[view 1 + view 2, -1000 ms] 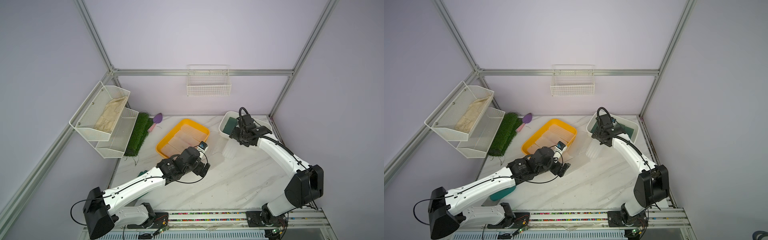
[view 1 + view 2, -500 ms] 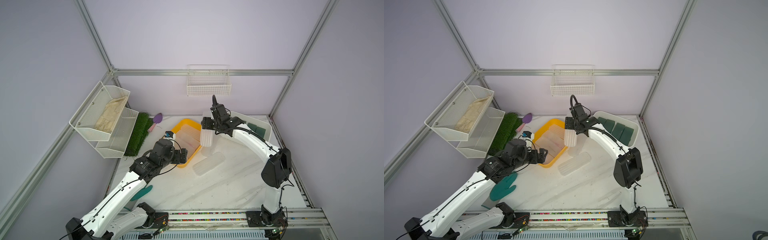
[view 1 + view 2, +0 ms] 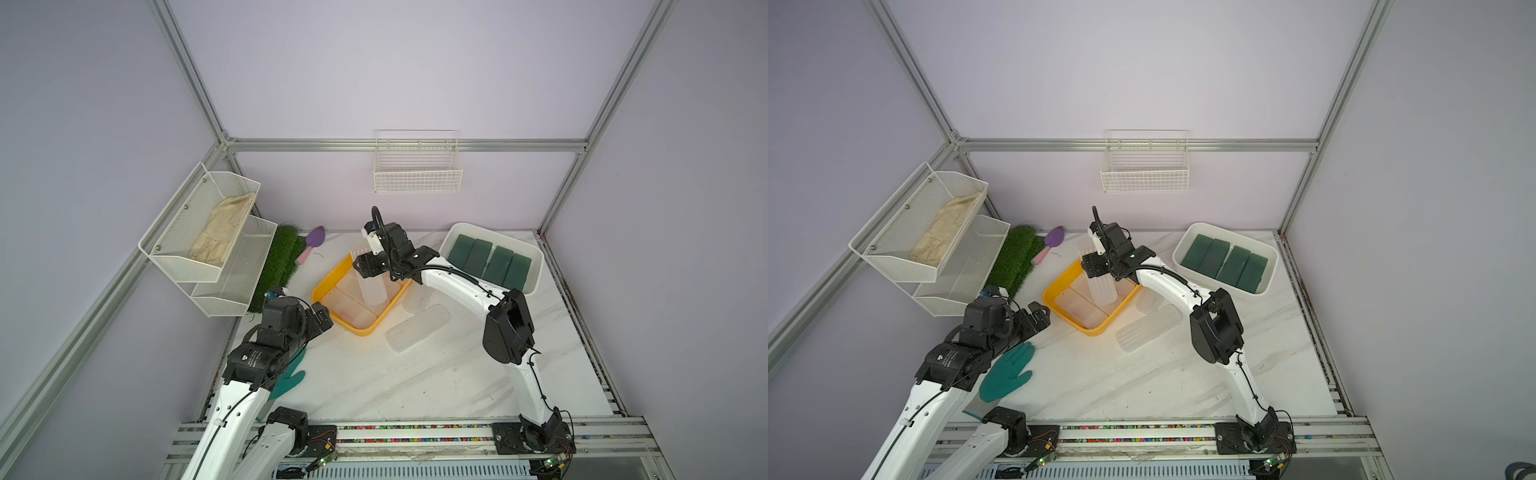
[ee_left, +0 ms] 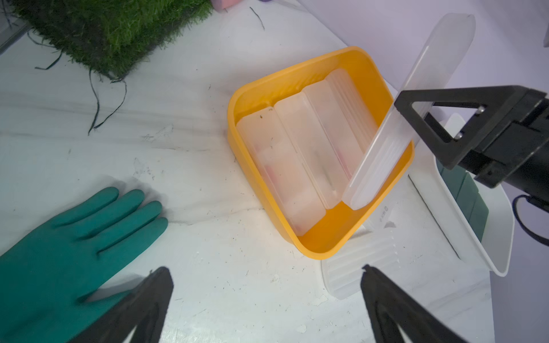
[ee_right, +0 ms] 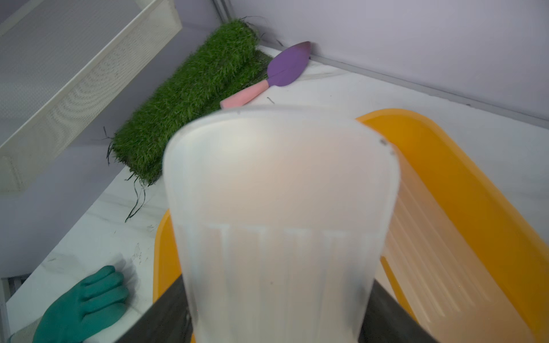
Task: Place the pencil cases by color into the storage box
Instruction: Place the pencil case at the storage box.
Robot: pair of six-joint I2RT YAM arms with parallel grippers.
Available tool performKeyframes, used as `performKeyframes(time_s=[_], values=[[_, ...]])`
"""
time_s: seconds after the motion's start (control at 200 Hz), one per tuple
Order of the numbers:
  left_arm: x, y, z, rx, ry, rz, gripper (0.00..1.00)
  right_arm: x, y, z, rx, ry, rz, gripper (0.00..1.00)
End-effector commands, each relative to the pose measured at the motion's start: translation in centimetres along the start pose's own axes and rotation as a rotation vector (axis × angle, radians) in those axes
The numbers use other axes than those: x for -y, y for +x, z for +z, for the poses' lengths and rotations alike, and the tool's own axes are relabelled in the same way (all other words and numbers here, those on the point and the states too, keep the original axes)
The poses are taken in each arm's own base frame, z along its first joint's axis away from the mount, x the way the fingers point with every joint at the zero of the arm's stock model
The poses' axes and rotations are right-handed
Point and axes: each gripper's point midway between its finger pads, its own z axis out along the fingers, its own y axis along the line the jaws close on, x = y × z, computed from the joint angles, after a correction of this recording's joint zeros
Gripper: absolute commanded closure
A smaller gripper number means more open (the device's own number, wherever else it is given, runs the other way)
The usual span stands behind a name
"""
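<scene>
The table (image 3: 374,386) is white marble with grey veins. The tray (image 4: 297,74) is orange-yellow, the bin (image 3: 535,276) white. The clear cases (image 4: 285,166) are frosted whitish, warmed by the yellow showing through them. One clear case (image 5: 282,193) has pale lengthwise ribs. The green cases (image 3: 490,259) are dark green. The glove (image 3: 1007,376) is teal. The grass mat (image 3: 282,266) is bright green. The trowel (image 5: 285,69) has a purple blade and a pink handle. The basket (image 3: 417,174) is white wire grid, the shelf (image 3: 241,266) white mesh, the cloth (image 3: 222,232) beige. The arms (image 3: 453,282) are white with black joints, the fingers (image 4: 148,303) black. The walls (image 3: 415,62) are pale lilac
</scene>
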Motion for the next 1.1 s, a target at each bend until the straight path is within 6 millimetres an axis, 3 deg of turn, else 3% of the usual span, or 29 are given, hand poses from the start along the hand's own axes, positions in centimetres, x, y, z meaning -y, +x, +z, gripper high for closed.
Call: performKeyframes(time_s=[0.0, 0.14, 0.365, 0.735, 1.095], values=[[-1.9, 0.9, 0.7, -0.024, -0.064, -0.053, 0.0, -3.5, -1.5, 0.2, 0.052, -0.091, -0.117, 0.32], [-2.3, 0.8, 0.8, -0.023, -0.076, -0.045, 0.0, -5.1, -0.9, 1.3, 0.033, -0.101, -0.178, 0.32], [-3.2, 0.3, 0.9, -0.017, -0.115, -0.013, 0.0, -6.3, 1.6, 3.1, -0.051, -0.065, -0.26, 0.32], [-4.8, -0.5, 2.1, -0.031, -0.141, -0.071, 0.0, -6.2, 4.2, 5.0, -0.113, -0.018, -0.332, 0.32], [-4.5, -1.6, 2.8, -0.021, -0.114, -0.101, 0.0, -7.1, 6.2, 5.9, -0.165, -0.03, -0.371, 0.32]])
